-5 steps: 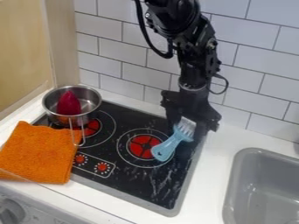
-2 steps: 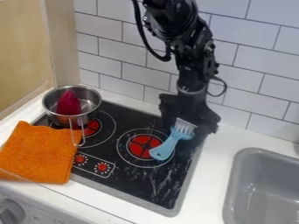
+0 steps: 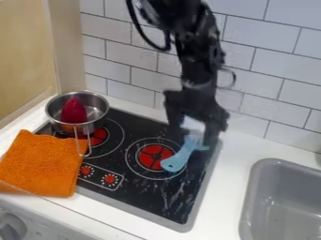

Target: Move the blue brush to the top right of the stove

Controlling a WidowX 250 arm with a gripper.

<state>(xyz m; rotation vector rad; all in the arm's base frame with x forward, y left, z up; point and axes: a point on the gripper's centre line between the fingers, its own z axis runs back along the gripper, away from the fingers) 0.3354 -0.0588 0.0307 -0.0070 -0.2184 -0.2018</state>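
Observation:
The black gripper (image 3: pixel 195 132) hangs over the back right part of the stove (image 3: pixel 144 205), blurred, with its fingers apart and a pale gap between them. The light blue brush (image 3: pixel 175 161) lies slanted on the stove top, its handle end over the right part of the red-centred right burner and its head up and to the right, between and just below the fingers. Part of the head and the bristles is hard to make out beside the dark fingers.
A metal pot (image 3: pixel 96 123) with a dark red object (image 3: pixel 74 110) stands on the back left burner. An orange cloth (image 3: pixel 41 164) covers the left front edge. The grey sink (image 3: pixel 282 197) lies to the right, and a tiled wall (image 3: pixel 270 70) rises behind.
The arm and gripper have shifted left and slightly up. The brush moved slightly left at first, then its handle stayed in place while the gripper moved.

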